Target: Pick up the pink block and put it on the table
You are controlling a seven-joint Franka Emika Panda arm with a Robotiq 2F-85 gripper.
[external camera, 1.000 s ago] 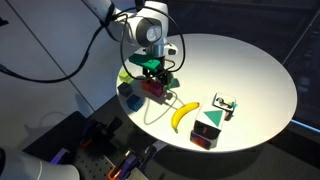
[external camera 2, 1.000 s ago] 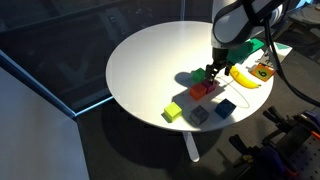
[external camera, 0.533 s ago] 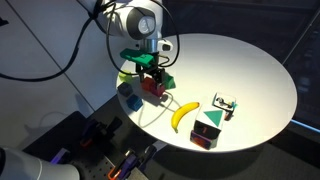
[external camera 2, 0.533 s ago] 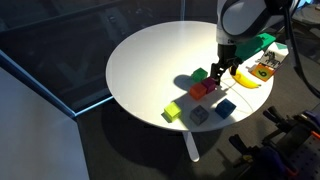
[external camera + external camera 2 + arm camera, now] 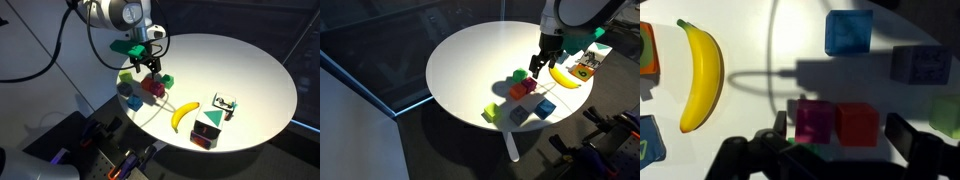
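The pink block (image 5: 815, 123) is lying on the table (image 5: 250, 70) near its edge, side by side with a red block (image 5: 857, 125); the two appear to be touching. In the wrist view it is sitting below the gap between the two fingers (image 5: 768, 150), nearer the one on the left of that picture. The gripper (image 5: 840, 148) is hanging over this pair with its jaws apart and nothing between them. In both exterior views the gripper (image 5: 145, 68) (image 5: 540, 67) is pointing straight down, above the cluster of blocks and touching none of them. The arm is reaching in from beyond the table's rim and bending down at the wrist.

Around the pair, one of each is lying:
- a blue block (image 5: 848, 33)
- a grey block (image 5: 918, 65)
- a green cube (image 5: 520, 75)
- a yellow-green block (image 5: 492, 112)

One banana (image 5: 700, 75) is lying well apart from the pink block. One block with a green triangle (image 5: 207, 133) on a white face is standing just beyond the banana. One small toy (image 5: 224, 105), too small to tell what it is, is sitting nearby.
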